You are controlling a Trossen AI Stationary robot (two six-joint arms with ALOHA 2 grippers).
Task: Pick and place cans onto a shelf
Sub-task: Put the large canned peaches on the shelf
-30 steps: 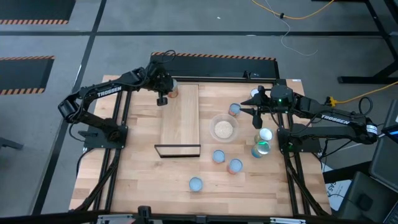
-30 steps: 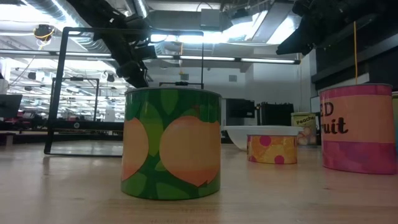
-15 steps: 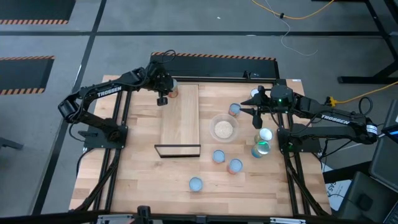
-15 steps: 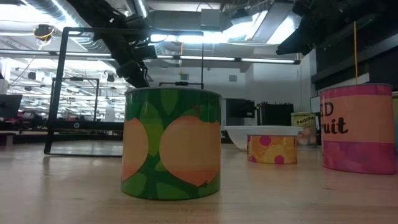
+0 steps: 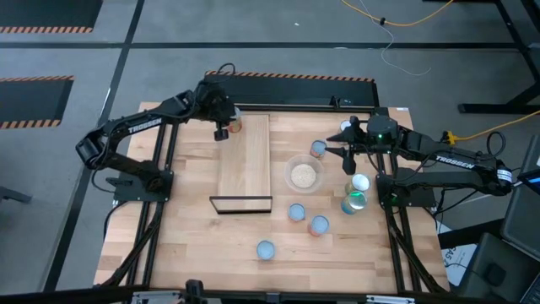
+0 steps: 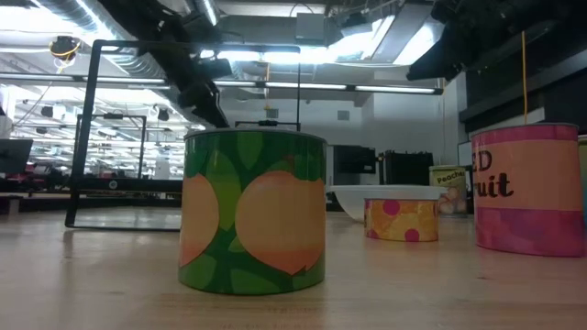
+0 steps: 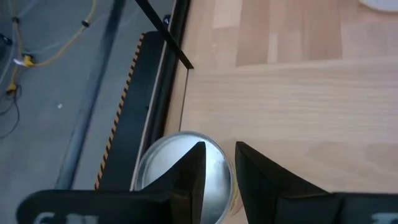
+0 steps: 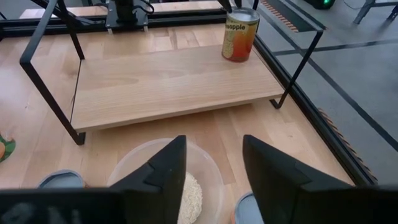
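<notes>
The orange-labelled silver-topped can (image 8: pixel 240 34) stands on the long light-wood shelf (image 5: pixel 245 156) at its twelve o'clock corner. Releasing well means the left gripper (image 7: pixel 216 168) lifts straight up, clear of the rim. It hovers above the can, fingers slightly apart. The right gripper (image 8: pixel 211 165), spread, waits over the clear round bowl (image 5: pixel 304 175).

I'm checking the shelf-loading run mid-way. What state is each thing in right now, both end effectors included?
Pineapple can, upright on the shelf's corner, not gripped.
Shelf, standing on its black frame, holding only that can.
Left end effector, slightly open, above that can's top.
Right end effector, open, empty, near the bowl.
Bowl, upright, partly filled with pale grains.
Other cans, upright on the tabletop.
</notes>
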